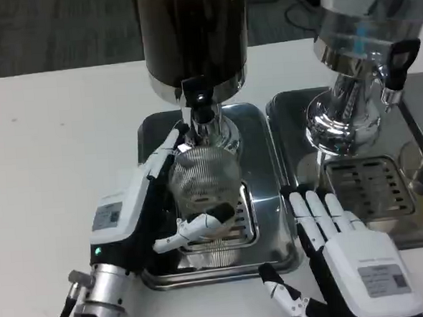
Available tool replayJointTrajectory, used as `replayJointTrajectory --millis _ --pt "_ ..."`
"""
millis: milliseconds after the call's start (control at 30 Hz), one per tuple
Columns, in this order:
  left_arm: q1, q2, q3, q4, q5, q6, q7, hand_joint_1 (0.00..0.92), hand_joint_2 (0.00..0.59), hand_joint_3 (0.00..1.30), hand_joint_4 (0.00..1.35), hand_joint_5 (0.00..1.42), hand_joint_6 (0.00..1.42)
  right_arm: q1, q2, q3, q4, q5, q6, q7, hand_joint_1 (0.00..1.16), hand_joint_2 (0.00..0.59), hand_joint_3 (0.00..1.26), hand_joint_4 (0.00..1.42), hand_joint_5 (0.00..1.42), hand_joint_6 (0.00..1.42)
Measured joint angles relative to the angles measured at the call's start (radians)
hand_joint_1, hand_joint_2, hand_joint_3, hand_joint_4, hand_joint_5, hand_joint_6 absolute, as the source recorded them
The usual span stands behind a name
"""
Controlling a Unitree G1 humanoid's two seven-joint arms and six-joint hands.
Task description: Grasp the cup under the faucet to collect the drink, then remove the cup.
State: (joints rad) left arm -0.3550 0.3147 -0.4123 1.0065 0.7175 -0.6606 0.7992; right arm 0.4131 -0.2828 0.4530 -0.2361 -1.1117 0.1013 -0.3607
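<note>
Left hand (153, 205) is open around the ribbed clear cup (204, 180) on the drip grate (246, 225) right under the dark dispenser's faucet (199, 102) to catch the pour, right hand (347, 254) flat, fingers apart, holding nothing beside the tray (271, 259); exit room toward the near-left, tray lip in the way.

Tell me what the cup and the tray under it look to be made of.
Cup: likely clear plastic, possibly glass; see-through, with fine vertical ribs catching light. Tray: polished metal, probably stainless steel; mirror-like reflections and a slotted drip grate. The left hand is open around the cup.
</note>
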Motion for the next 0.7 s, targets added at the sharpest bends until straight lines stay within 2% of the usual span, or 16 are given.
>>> replayJointTrajectory --millis 133,233,267,400,467,567,633,700 --pt "0.061 0.039 0.016 -0.063 -0.008 -0.001 0.005 0.000 0.000 0.05 0.12 0.39 0.31 -0.002 -0.005 -0.005 -0.001 0.003 -0.004 0.000 0.06 0.353 0.00 0.00 0.00 0.12" --pt "0.123 0.062 0.051 -0.135 -0.043 -0.023 0.000 0.000 0.000 0.03 0.05 0.34 0.26 0.001 -0.011 -0.009 -0.007 0.004 -0.014 0.000 0.06 0.357 0.00 0.00 0.00 0.12" --pt "0.147 0.079 0.064 -0.164 -0.047 -0.033 0.000 0.000 0.000 0.01 0.01 0.32 0.23 0.002 -0.014 -0.012 -0.007 0.005 -0.016 0.000 0.06 0.359 0.00 0.00 0.00 0.11" --pt "0.246 0.135 0.130 -0.273 -0.063 -0.041 0.004 0.000 0.000 0.00 0.00 0.12 0.04 0.001 -0.026 -0.014 -0.007 0.003 -0.018 0.000 0.08 0.366 0.00 0.00 0.00 0.05" --pt "0.286 0.158 0.150 -0.339 -0.039 -0.011 0.007 0.000 0.001 0.00 0.00 0.01 0.00 -0.009 -0.026 -0.013 -0.007 -0.001 -0.016 0.007 0.08 0.366 0.00 0.00 0.00 0.01" --pt "0.320 0.199 0.156 -0.423 0.034 0.056 0.010 0.000 0.010 0.00 0.00 0.00 0.00 -0.025 -0.030 -0.013 0.005 -0.014 -0.010 0.008 0.09 0.365 0.00 0.00 0.00 0.00" --pt "0.335 0.235 0.156 -0.437 0.048 0.069 -0.004 0.000 0.020 0.00 0.00 0.00 0.00 -0.034 -0.041 -0.008 0.027 -0.046 -0.015 -0.042 0.09 0.364 0.00 0.00 0.00 0.00" --pt "0.348 0.262 0.153 -0.436 0.053 0.066 -0.025 0.000 0.025 0.00 0.00 0.00 0.00 -0.041 -0.042 -0.006 0.035 -0.059 -0.015 -0.052 0.09 0.363 0.00 0.00 0.00 0.00"
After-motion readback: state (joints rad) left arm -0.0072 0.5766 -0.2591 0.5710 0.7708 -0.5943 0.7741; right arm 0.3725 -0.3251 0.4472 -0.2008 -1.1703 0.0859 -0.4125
